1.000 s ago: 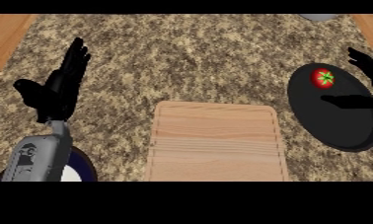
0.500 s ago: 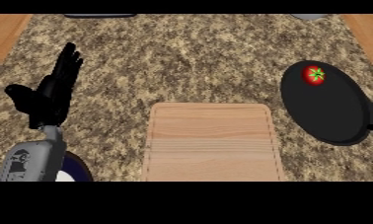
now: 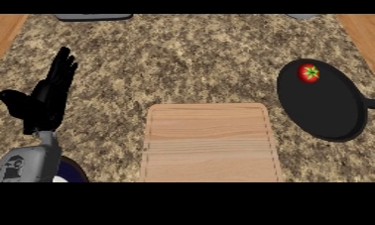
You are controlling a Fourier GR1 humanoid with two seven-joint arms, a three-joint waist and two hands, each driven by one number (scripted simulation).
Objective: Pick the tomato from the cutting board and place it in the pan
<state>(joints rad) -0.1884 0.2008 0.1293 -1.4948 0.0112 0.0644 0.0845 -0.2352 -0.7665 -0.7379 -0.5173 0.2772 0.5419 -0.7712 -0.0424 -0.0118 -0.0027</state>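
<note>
A red tomato [image 3: 308, 73] with a green stem lies inside the black pan [image 3: 328, 107] at the right, near the pan's far rim. The wooden cutting board [image 3: 209, 142] sits at the lower middle with nothing on it. My left hand [image 3: 45, 101] stands open at the left, fingers straight and pointing up, well away from board and pan. My right hand does not show in the head view.
The speckled stone counter [image 3: 183, 60] spans the view. A grey object [image 3: 93, 17] lies at the far left edge and another grey thing [image 3: 302, 16] at the far right. Wooden strips [image 3: 359, 30] border the counter's sides. A dark blue round object [image 3: 70, 175] peeks beside my left forearm.
My right hand, seen by the pan a second ago, has left the view. The view has shifted, so pan and tomato sit further left. My left hand stays open.
</note>
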